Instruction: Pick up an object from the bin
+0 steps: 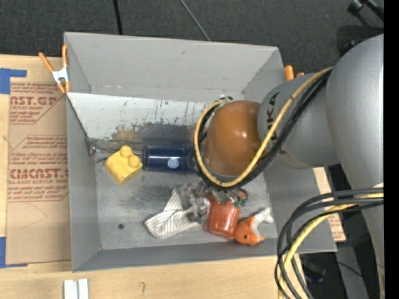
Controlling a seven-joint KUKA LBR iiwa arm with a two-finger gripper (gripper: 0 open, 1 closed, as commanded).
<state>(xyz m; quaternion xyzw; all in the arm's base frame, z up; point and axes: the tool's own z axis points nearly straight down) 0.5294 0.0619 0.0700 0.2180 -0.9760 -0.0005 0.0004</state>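
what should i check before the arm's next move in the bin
1. Tool low in the bin's near part: ok.
2. Single thing under the tool: not ok, crumpled cloth and red cup-like thing both crowd it.
3. Something held in the tool: cannot tell.
4. Yellow block and blue bottle apart from the tool: ok.
5. Orange thing touching the red one, may drag along: not ok.

One yellow toy brick (123, 164) counted. One dark blue bottle (164, 157) counted. One crumpled grey-white cloth (167, 223) counted. One red cup (222, 220) counted. One small orange toy (247, 232) counted. Five things counted in one bin (168, 67).
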